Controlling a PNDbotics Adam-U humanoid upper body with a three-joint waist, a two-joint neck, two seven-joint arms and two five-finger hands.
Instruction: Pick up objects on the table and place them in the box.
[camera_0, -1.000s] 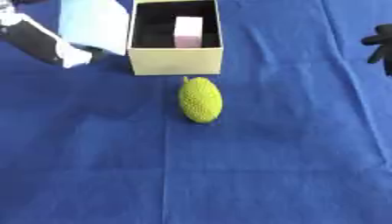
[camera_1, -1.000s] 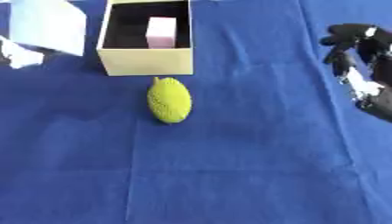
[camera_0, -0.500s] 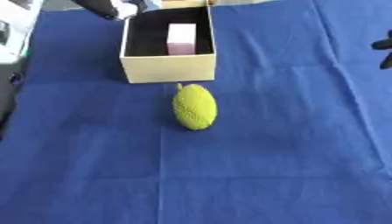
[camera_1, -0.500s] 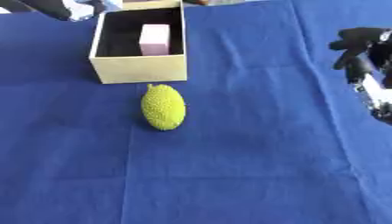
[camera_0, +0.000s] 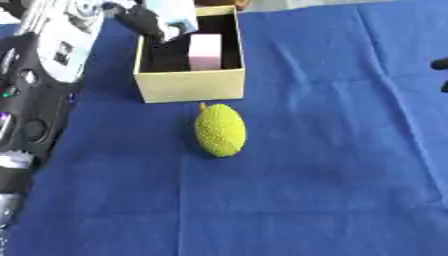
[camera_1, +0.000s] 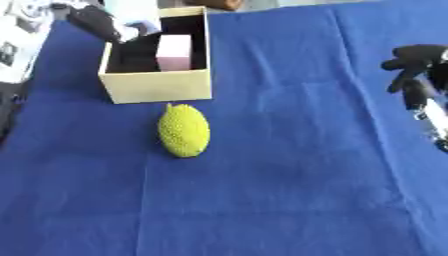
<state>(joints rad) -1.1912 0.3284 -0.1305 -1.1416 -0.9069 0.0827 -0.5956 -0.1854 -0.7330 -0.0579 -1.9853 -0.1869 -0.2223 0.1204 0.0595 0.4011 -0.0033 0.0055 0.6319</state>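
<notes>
Box (camera_0: 189, 84), cream cardboard with a dark inside, sat open-topped on the blue cloth (camera_0: 332, 165), directly under and beside the left hand (camera_0: 144, 21). Left hand was at the box's far-left corner, black fingers curled round a white and pale-blue object (camera_0: 172, 13) held over the rim; whether that object touched the box wall couldn't be told. Pink block (camera_0: 206, 51) stood inside the box, just right of the left hand, against the middle of the dark interior. Left arm (camera_0: 35, 85), black with silver and white parts, ran down the view's left edge from the hand toward the lower corner.

Green bumpy fruit (camera_1: 184, 131), oval with a small stem at its far end, lay on the cloth just in front of the box's near wall, apart from it, nearer to the left hand than to the right hand and touched by neither.

Right hand (camera_1: 415, 65) was at the right edge, well apart from the box and fruit, over the cloth. Its dark fingers were spread and pointing left, holding nothing; the silver-white forearm section ran down along the edge below it. In the left eye view only a dark bit of it showed at the right border.
</notes>
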